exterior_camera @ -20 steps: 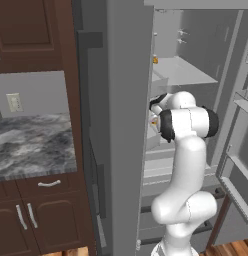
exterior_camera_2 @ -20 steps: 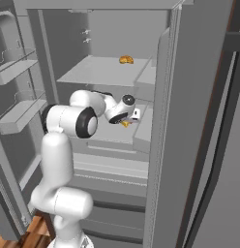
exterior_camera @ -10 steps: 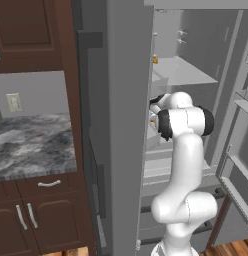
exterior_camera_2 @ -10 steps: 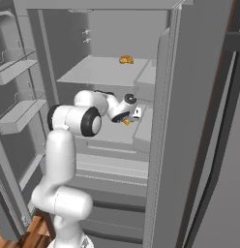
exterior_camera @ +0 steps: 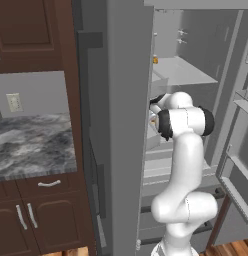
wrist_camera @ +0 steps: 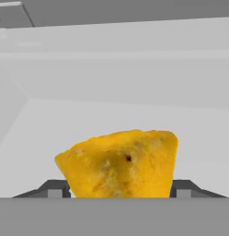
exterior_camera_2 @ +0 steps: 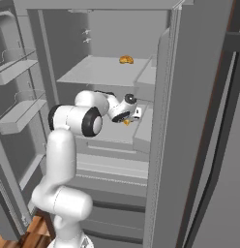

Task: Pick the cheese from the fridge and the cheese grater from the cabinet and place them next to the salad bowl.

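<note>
The cheese (wrist_camera: 118, 163), a yellow-orange wedge, lies on a pale middle shelf of the open fridge (exterior_camera_2: 102, 72). My gripper (wrist_camera: 120, 190) reaches into the fridge, and its two dark fingertips (wrist_camera: 56, 189) press against the wedge's left and right flanks. From the right base view the gripper (exterior_camera_2: 127, 118) sits over the cheese (exterior_camera_2: 126, 122) near the shelf's right side. In the left base view the hand (exterior_camera: 154, 116) is half hidden behind the fridge door (exterior_camera: 126, 100). The dark brown cabinet (exterior_camera: 26, 35) hangs at the upper left. The cheese grater and the salad bowl are out of view.
A small orange item (exterior_camera_2: 125, 59) rests on the shelf above. Door bins (exterior_camera_2: 18, 114) stand at the left of the open fridge. A marbled counter (exterior_camera: 31, 145) over brown drawer units (exterior_camera: 41, 215) lies left of the fridge.
The fingers have closed in from wide open onto the sides of the cheese. The arm has pushed slightly deeper toward the shelf.
</note>
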